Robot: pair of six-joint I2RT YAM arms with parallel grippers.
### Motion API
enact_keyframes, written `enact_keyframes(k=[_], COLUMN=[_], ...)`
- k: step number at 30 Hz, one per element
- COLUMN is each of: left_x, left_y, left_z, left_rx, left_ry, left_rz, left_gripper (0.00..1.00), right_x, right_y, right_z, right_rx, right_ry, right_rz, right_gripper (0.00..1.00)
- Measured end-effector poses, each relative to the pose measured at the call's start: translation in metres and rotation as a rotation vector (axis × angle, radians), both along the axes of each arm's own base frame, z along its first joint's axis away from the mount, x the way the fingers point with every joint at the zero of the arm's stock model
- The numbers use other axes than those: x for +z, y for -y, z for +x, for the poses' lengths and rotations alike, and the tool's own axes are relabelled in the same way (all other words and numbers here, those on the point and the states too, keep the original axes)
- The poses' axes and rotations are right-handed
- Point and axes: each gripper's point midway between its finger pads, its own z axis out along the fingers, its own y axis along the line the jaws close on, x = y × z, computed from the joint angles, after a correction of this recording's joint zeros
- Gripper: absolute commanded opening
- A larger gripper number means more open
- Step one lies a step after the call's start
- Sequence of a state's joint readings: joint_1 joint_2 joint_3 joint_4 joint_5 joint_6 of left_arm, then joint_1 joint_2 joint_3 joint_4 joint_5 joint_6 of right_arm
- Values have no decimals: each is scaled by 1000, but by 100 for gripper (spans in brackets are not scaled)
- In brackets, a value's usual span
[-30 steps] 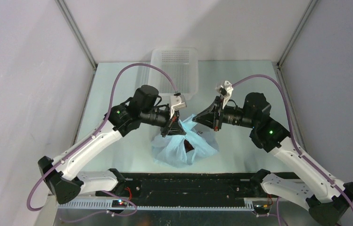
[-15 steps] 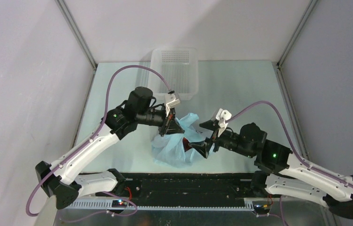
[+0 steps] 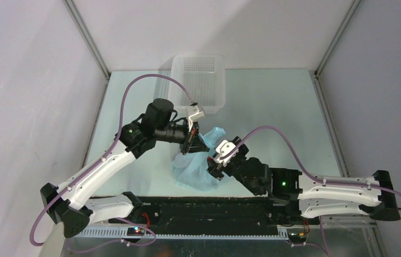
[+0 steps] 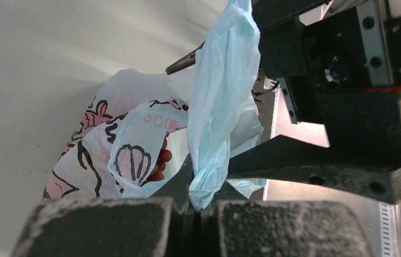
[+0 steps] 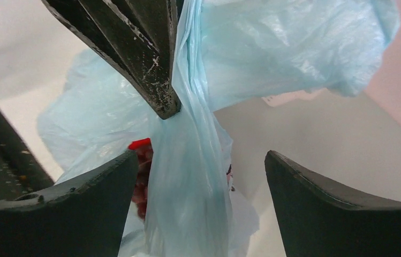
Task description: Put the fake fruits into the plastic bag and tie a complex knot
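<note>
The light-blue plastic bag (image 3: pixel 194 172) lies on the table between the arms, its pink and black shell print (image 4: pixel 128 158) facing the left wrist camera. Dark-red grapes (image 4: pixel 159 162) show through its mouth, and a red fruit (image 5: pixel 140 148) shows in the right wrist view. My left gripper (image 3: pixel 191 143) is shut on a twisted strand of the bag's plastic (image 4: pixel 220 112), holding it up. My right gripper (image 3: pixel 213 164) is open with that strand (image 5: pixel 190 176) hanging between its fingers, touching neither. Whether the strand holds a knot I cannot tell.
A white perforated basket (image 3: pixel 198 80) stands at the back of the table, behind the left gripper. The black rail (image 3: pixel 214 211) with the arm bases runs along the near edge. The left gripper's dark fingers (image 5: pixel 134 51) fill the top of the right wrist view.
The right gripper has opened, dropped low and swung toward the near side, and now straddles the held strand. The left gripper stayed in place, still pinching the plastic.
</note>
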State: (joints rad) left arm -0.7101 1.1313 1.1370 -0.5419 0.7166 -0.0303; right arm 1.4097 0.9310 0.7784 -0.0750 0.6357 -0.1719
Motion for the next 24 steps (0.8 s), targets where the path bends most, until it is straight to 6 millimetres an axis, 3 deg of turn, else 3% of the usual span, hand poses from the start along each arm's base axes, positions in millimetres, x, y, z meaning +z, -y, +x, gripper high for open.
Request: enact_keyframes(k=[3, 7, 9, 10, 14, 16, 20, 22, 24], left_x=[-1, -3, -4, -4, -4, -4, -1, 0, 2], left_y=[0, -1, -1, -1, 0, 1, 3, 4, 6], left_z=[0, 1, 1, 2, 3, 4, 6, 7, 8], left_rx=[3, 7, 8, 10, 11, 11, 8, 11, 15], left_ry=[-9, -17, -20, -21, -19, -14, -3, -1, 2], left_rz=[3, 8, 11, 12, 12, 7, -5, -12, -20], left_gripper=[0, 0, 0, 0, 0, 0, 0, 0, 0], right_x=[-7, -15, -17, -16, -10, -10, -10, -10, -9], right_y=[0, 3, 7, 10, 15, 15, 15, 15, 15], right_z=[7, 17, 22, 24, 29, 31, 32, 32, 30], right_rx=[-56, -128, -169, -189, -241, -246, -227, -204, -175], right_ry=[43, 94, 117, 127, 140, 129, 87, 61, 30], right_rz=[-58, -134, -164, -173, -149, -133, -90, -68, -45], right_gripper=[89, 72, 52, 35, 6, 0, 0, 10, 38])
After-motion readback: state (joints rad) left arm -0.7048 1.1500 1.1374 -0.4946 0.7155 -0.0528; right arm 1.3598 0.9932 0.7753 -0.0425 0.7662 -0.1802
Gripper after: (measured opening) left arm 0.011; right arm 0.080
